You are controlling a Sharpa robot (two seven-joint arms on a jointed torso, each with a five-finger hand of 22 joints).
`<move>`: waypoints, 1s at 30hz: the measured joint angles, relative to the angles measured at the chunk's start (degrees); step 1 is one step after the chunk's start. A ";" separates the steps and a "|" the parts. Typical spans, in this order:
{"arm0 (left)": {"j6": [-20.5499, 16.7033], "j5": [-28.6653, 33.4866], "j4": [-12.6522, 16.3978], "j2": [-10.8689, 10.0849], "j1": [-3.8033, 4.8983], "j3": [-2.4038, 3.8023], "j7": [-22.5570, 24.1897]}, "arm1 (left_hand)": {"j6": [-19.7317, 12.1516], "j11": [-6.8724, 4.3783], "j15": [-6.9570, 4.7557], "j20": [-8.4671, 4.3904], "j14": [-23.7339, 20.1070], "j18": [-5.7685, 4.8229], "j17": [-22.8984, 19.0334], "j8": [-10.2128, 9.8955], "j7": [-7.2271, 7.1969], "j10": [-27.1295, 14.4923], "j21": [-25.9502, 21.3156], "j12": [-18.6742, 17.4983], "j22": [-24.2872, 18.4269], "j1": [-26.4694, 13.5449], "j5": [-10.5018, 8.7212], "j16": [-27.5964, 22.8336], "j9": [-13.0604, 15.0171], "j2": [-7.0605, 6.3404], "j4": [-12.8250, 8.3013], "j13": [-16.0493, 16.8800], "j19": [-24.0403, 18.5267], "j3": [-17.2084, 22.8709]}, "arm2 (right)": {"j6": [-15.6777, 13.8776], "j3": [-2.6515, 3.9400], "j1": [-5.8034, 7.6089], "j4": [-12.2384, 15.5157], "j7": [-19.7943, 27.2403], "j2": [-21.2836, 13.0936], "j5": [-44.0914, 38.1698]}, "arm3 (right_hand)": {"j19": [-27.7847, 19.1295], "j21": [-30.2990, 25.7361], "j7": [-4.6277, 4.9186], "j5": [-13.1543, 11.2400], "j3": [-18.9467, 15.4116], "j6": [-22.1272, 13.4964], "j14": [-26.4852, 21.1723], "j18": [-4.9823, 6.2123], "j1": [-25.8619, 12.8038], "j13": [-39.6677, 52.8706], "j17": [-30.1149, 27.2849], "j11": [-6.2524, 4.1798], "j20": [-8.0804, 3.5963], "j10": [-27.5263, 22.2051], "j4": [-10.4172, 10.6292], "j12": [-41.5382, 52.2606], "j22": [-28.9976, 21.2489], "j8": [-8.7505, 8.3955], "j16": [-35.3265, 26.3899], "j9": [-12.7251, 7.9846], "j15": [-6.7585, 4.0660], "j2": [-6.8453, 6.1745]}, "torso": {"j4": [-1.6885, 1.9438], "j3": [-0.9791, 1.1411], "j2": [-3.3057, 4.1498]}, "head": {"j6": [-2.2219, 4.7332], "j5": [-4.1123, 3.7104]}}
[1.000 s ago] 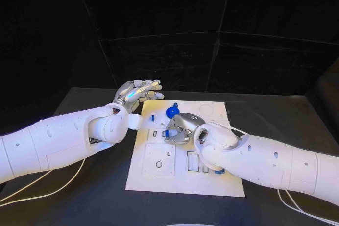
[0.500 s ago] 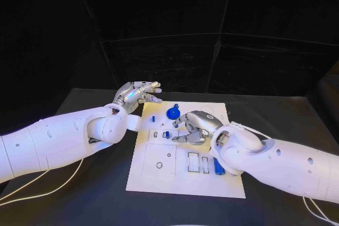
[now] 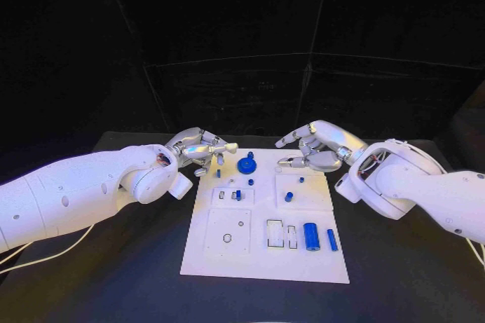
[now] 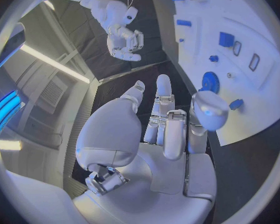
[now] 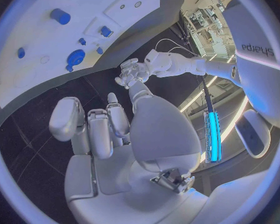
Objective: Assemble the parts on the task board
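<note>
The white task board (image 3: 228, 256) lies in the middle of the table. A blue gear (image 3: 247, 166) stands near its far edge, also seen as the gear (image 4: 210, 81) and the gear (image 5: 75, 57). Small blue pegs (image 3: 288, 195) stand in the middle blocks. A blue cylinder (image 3: 311, 236) and a thin blue rod (image 3: 331, 239) lie at the near right. My left hand (image 3: 202, 149) hovers by the board's far left corner, fingers loosely bent, holding nothing. My right hand (image 3: 315, 149) hangs above the far right corner, also holding nothing.
Black table (image 3: 121, 267) surrounds the board on all sides. My left forearm (image 3: 71, 193) lies along the left, and my right forearm (image 3: 425, 190) crosses the right side. Several rectangular slots (image 3: 276, 233) open in the board's near half.
My right hand has lifted off the board's middle and drawn back to the far right corner, uncovering the pegs, cylinder and rod. My left hand has shifted slightly toward the board.
</note>
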 measured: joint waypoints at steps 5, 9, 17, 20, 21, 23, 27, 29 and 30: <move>4.56 -11.85 0.00 1.80 1.26 0.00 -11.19 | 1.12 -1.34 -0.18 -0.67 -0.17 -0.90 0.00 4.59 -1.11 2.44 5.63 18.94 7.65 -2.13 -0.02 3.17 3.08 1.74 4.25 19.85 0.67 -4.44 | 1.93 0.06 1.37 -2.66 1.47 -1.20 7.32 | -4.25 -7.05 -0.23 0.00 -1.39 -0.87 -0.33 1.50 0.80 -10.99 -10.00 -0.20 -0.23 -6.91 -0.19 -9.77 -10.85 0.64 -7.14 -0.10 -0.33 0.80 | 0.00 0.30 -0.69 | -0.14 0.12; 7.80 -20.41 -0.83 4.35 2.84 -1.28 -19.29 | 1.26 -2.21 -0.99 -0.93 -0.05 -1.07 0.00 9.12 -2.25 3.97 8.79 26.61 12.45 -3.83 -0.02 3.17 6.54 1.98 7.26 28.30 0.93 -7.75 | 2.59 0.05 1.85 -4.45 2.38 -1.42 10.83 | -4.33 -8.22 -0.23 0.00 -1.81 -0.87 -0.32 2.23 1.04 -12.60 -11.29 -0.29 -0.30 -7.19 -0.23 -10.77 -12.48 0.94 -8.15 -0.09 -0.33 1.04 | -0.04 0.50 -1.09 | -0.29 0.33; 11.90 -30.17 -3.24 9.13 4.73 -3.83 -29.80 | -3.30 -2.44 -1.43 -0.93 -0.01 -1.81 -0.01 16.73 -2.70 3.72 11.38 30.75 16.53 -3.79 -0.02 3.17 14.12 2.26 11.66 33.03 0.93 -13.45 | 3.02 0.04 2.14 -6.62 3.39 -1.38 13.27 | -4.32 -8.82 -0.41 0.00 -1.97 -1.05 -0.32 2.23 1.41 -13.27 -11.67 -0.29 -0.30 -7.19 -0.39 -11.07 -13.12 0.96 -8.62 -0.09 -0.33 1.41 | -0.15 0.70 -1.48 | -0.65 0.59; 12.59 -31.82 -4.10 10.24 5.00 -4.10 -32.49 | -3.91 -2.44 -1.43 -0.93 -0.01 -1.81 -0.01 17.89 -2.85 3.72 11.82 31.02 17.47 -3.79 -0.02 3.17 15.36 2.26 11.98 33.58 0.93 -14.74 | 3.18 0.04 2.16 -7.04 3.53 -1.14 13.32 | -4.32 -8.82 -0.42 0.00 -2.13 -1.05 -0.32 2.23 1.66 -13.26 -11.67 -0.29 -0.30 -7.19 -0.55 -11.07 -13.19 0.96 -8.62 -0.09 -0.33 1.16 | -0.15 0.69 -1.48 | -0.60 0.66; 12.82 -32.36 -4.46 10.73 5.07 -4.19 -33.51 | -4.07 -2.44 -1.43 -0.93 -0.01 -1.81 -0.01 18.25 -2.86 3.72 12.02 31.02 17.72 -3.96 -0.02 3.17 15.71 2.43 11.98 33.65 0.93 -15.19 | 3.25 0.04 2.17 -7.19 3.56 -1.03 13.29 | -4.32 -8.82 -0.42 0.00 -2.13 -1.05 -0.32 2.23 1.72 -13.26 -11.67 -0.29 -0.29 -7.19 -0.55 -11.07 -13.19 0.96 -8.62 -0.09 -0.33 1.09 | -0.15 0.69 -1.48 | -0.59 0.66; 13.10 -32.89 -4.82 11.32 5.15 -4.27 -34.72 | -4.20 -2.44 -1.43 -0.93 -0.01 -1.81 -0.01 18.69 -2.98 3.72 12.21 31.27 18.01 -4.14 -0.02 3.17 16.23 2.61 12.03 33.75 0.93 -15.71 | 3.34 0.04 2.18 -7.39 3.59 -0.87 13.20 | -4.32 -8.82 -0.42 0.00 -2.13 -1.05 -0.32 2.23 1.72 -13.40 -11.71 -0.29 -0.29 -7.19 -0.55 -11.07 -13.30 1.20 -8.62 -0.09 -0.33 1.09 | -0.15 0.69 -1.48 | -0.58 0.67; 13.76 -33.85 -5.50 12.51 5.31 -4.54 -36.92 | -4.82 -2.44 -1.43 -1.12 -0.01 -1.80 -0.02 19.35 -2.97 3.72 12.22 31.29 18.25 -4.14 -0.02 3.17 17.05 2.61 11.96 33.84 1.13 -16.39 | 3.53 0.04 2.19 -7.71 3.62 -0.55 12.79 | -4.32 -8.82 -0.41 0.00 -2.13 -1.05 -0.32 2.23 1.72 -13.46 -11.72 -0.29 -0.29 -7.19 -0.55 -11.07 -13.31 1.19 -8.62 -0.09 -0.33 1.09 | -0.15 0.68 -1.43 | -0.80 0.73; 14.07 -34.16 -5.80 13.02 5.36 -4.81 -37.69 | -4.82 -2.44 -1.43 -1.13 -0.01 -1.80 -0.02 19.42 -2.97 3.71 12.22 31.29 18.35 -4.14 -0.02 3.17 17.36 2.61 11.96 33.84 1.13 -16.40 | 3.62 0.04 2.19 -7.85 3.62 -0.39 12.61 | -4.32 -9.00 -0.42 0.00 -2.13 -1.05 -0.32 2.23 1.72 -13.52 -11.78 -0.29 -0.29 -7.19 -0.55 -11.06 -13.37 1.19 -8.62 -0.09 -0.33 1.09 | -0.15 0.65 -1.40 | -0.89 0.76; 14.22 -34.28 -5.93 13.26 5.37 -4.93 -38.00 | -4.91 -2.44 -1.42 -1.13 -0.01 -1.80 -0.02 19.69 -3.06 3.71 12.44 31.29 18.40 -4.14 -0.02 3.17 17.52 2.61 11.89 33.84 1.13 -16.46 | 3.65 0.04 2.19 -7.94 3.62 -0.31 12.51 | -4.32 -9.12 -0.42 0.00 -2.13 -1.05 -0.32 2.23 1.72 -13.55 -11.82 -0.29 -0.29 -7.19 -0.55 -11.07 -13.42 1.19 -8.62 -0.09 -0.33 1.09 | -0.13 0.65 -1.39 | -0.96 0.76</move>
